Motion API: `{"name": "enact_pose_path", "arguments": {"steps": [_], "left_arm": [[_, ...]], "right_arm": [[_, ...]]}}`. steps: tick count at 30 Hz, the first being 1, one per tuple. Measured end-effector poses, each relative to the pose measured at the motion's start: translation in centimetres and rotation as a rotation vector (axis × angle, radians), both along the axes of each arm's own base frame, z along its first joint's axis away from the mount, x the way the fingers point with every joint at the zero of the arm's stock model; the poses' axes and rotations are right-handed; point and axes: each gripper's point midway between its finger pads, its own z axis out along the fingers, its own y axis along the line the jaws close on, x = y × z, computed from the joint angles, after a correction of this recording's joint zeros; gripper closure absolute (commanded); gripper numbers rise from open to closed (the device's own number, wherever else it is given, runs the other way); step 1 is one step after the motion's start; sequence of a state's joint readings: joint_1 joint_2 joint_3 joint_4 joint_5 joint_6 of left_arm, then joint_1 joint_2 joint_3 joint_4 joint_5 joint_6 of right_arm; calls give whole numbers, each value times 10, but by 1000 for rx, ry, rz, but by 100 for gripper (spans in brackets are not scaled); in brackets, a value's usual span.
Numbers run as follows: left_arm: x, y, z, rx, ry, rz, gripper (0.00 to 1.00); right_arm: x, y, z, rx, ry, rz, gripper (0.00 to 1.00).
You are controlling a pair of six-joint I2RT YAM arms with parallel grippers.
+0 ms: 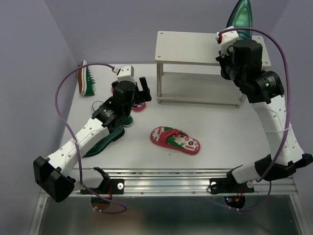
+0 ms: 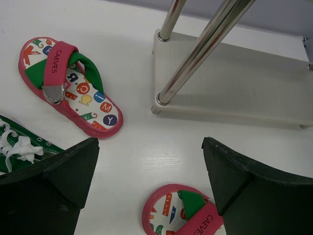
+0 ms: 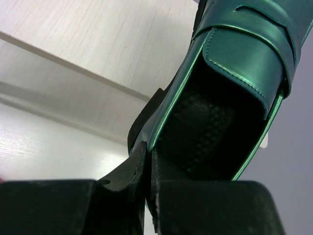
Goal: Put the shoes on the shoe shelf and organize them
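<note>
A white surface point(image 1: 220, 132) boxed in by pale lilac walls carries the shoe shelf point(image 1: 195, 49), which stands toward its far side. Over the shelf's right end the right pincer point(image 1: 226, 38) is clenched on the heel rim of a teal loafer point(image 1: 243, 14), whose toe points up. No shoe shows on the visible parts of either board. Just off the shelf's front-left leg the left pincer point(image 2: 151, 171) hangs released, jaws wide, above a red flip-flop point(image 2: 178, 215). The other flip-flop point(image 1: 175, 139) lies sole-down in front of the shelf. A green sneaker point(image 1: 87, 78) lies on its side well to the shelf's left.

The grip looks like a thin pinch on one edge of a long, slick shoe, so the loafer could pivot or slide out as it goes down. Set too near the shelf's right or back edge, it may tip off. A knock from the arm could also shove so light a shelf.

From above, the arm hides the loafer's heel, so I cannot tell whether it touches the top board. A dark green shoe point(image 1: 105, 142) under the left arm is mostly covered, and I cannot tell whether it is a loafer or a sneaker.
</note>
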State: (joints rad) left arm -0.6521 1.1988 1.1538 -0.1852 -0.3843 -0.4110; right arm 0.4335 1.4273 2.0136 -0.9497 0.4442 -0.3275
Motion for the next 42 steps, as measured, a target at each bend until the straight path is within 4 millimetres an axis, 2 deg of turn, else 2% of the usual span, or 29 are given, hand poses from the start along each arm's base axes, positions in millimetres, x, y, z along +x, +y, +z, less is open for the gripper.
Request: {"name": "enact_pose_path", "arguments": {"steps": [5, 17, 18, 20, 22, 23, 24, 28, 30, 34, 38, 42], "left_arm": [[0, 1, 1, -1, -2, 1, 1], [-2, 4, 6, -7, -16, 8, 1], [-3, 4, 5, -6, -15, 9, 1], [-4, 5, 3, -3, -11, 10, 1], [-4, 6, 1, 0, -9, 11, 1], [-4, 6, 1, 1, -8, 11, 1], [-4, 6, 1, 1, -9, 12, 1], [-4, 7, 3, 1, -13, 14, 1], [-4, 8, 4, 2, -17, 16, 1], [-4, 10, 5, 5, -19, 21, 1], [-4, 10, 4, 7, -19, 21, 1], [-4, 10, 5, 8, -19, 21, 1]], "right_arm": [[4, 0, -1, -30, 4, 9, 99], [29, 10, -16, -88, 34, 25, 99], [31, 10, -16, -91, 34, 24, 95], [32, 11, -14, -90, 29, 22, 79], [34, 12, -13, -85, 25, 20, 73], [35, 11, -11, -88, 18, 16, 65], [38, 11, -8, -88, 2, 9, 61], [45, 10, 15, -61, -83, -13, 49], [46, 10, 30, -40, -132, -22, 48], [45, 8, 36, -30, -150, -33, 35], [45, 8, 39, -5, -158, -41, 16], [39, 6, 60, 79, -214, -72, 0]]}}
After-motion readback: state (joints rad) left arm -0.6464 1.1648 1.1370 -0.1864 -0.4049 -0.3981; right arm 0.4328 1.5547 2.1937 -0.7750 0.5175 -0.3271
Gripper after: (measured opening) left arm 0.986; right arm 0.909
